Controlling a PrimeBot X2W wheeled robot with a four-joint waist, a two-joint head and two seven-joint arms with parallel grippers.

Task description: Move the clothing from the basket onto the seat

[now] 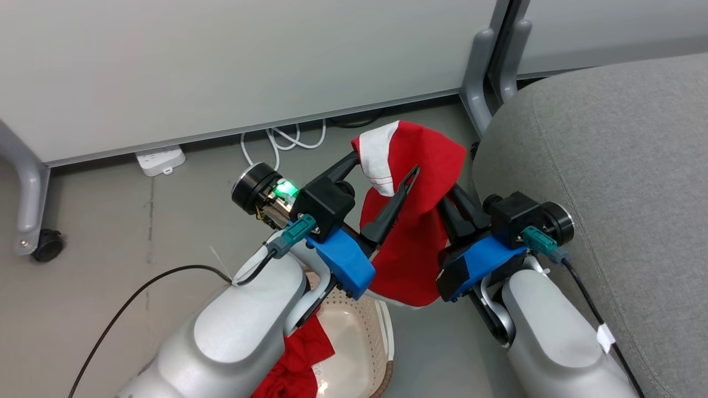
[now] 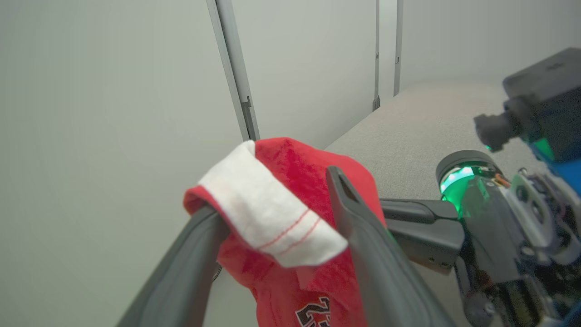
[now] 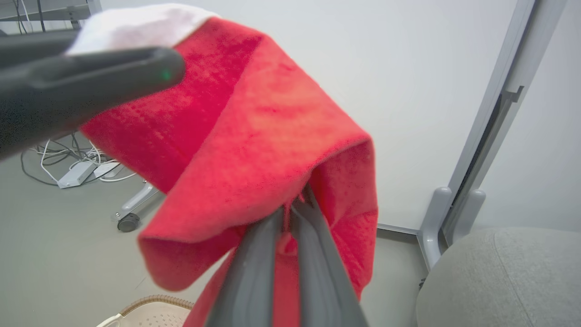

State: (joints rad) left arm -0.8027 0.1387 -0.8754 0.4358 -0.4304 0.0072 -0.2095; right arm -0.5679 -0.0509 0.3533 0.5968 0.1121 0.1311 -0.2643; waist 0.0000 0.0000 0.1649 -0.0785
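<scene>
While it hangs lengthwise downward, white-trimmed end uppermost, the clothing (image 1: 412, 243) is draped over the left pincer (image 1: 385, 165), whose fingers stand wide apart, and is pinched in the right pincer (image 3: 294, 206), whose fingers are nearly together. The number "23" (image 2: 313, 313) reads below the left pincer. Beneath the left pincer sits the basket (image 1: 381, 331), holding more red cloth; the seat (image 1: 608, 166) lies just beside the right pincer.
</scene>
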